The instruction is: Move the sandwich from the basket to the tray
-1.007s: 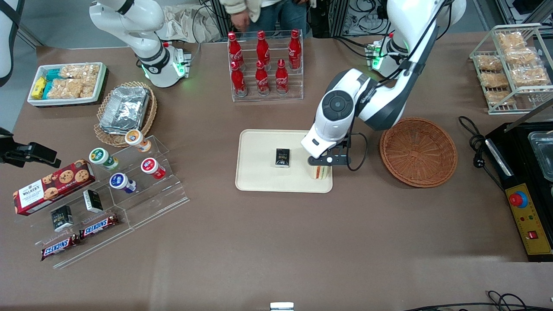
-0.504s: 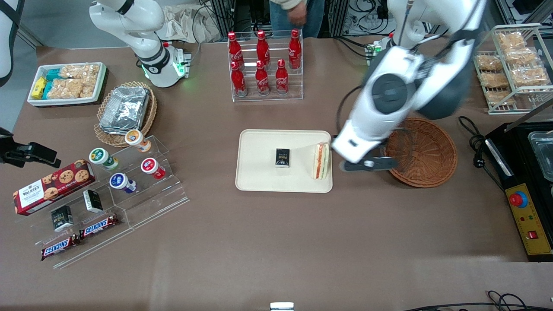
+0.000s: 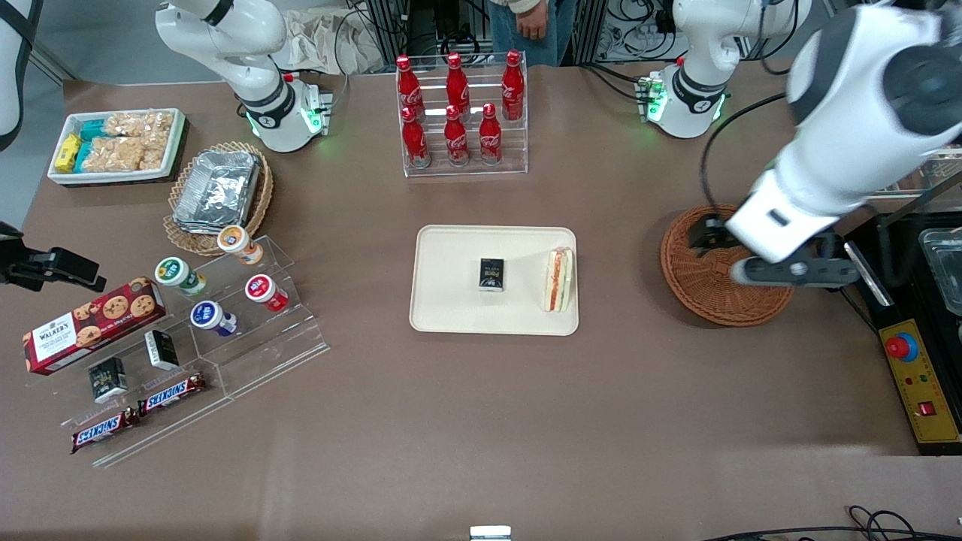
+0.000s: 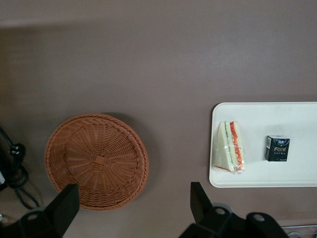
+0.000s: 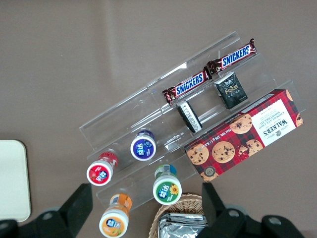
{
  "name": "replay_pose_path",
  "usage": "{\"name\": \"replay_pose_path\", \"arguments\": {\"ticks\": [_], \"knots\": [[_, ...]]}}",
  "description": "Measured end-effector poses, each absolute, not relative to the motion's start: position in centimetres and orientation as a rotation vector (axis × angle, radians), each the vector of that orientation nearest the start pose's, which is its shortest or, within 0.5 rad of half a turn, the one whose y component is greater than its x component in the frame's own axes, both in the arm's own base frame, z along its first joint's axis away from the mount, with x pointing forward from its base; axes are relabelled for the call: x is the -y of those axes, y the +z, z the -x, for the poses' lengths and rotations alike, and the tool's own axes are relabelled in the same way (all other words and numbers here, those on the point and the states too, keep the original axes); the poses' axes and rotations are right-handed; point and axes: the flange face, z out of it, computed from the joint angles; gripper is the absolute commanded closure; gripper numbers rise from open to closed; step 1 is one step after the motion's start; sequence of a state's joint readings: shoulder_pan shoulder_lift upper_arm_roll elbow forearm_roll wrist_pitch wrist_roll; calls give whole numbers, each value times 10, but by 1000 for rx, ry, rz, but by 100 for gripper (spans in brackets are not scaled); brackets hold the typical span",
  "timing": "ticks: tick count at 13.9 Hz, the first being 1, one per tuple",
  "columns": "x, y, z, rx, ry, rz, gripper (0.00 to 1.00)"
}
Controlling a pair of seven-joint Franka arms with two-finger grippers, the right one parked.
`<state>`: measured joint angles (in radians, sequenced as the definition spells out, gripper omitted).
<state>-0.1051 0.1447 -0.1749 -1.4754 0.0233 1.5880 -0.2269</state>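
The tool (image 3: 797, 272) has swung from beside the tray (image 3: 451, 312) to above the basket (image 3: 706, 297), fingers wide; the sandwich (image 3: 558, 279) stays on the tray's edge.

One sandwich (image 3: 558, 279), one tray (image 3: 451, 300), one brown basket (image 3: 706, 297), one gripper (image 4: 133, 210) above it. Six cola bottles (image 3: 455, 105), two Snickers bars (image 3: 139, 409), four yogurt cups (image 3: 218, 282). One small black box (image 3: 492, 273) on the tray, two more (image 3: 135, 364) on the acrylic stand.
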Motion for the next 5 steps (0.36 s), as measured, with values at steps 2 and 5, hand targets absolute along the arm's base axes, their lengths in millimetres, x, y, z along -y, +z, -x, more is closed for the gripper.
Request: {"name": "replay_pose_path", "arguments": {"ticks": [2,5], "knots": [[153,593,-577,-93,38,3135,0],[150,600,-571,-101,50,3130,0]]}}
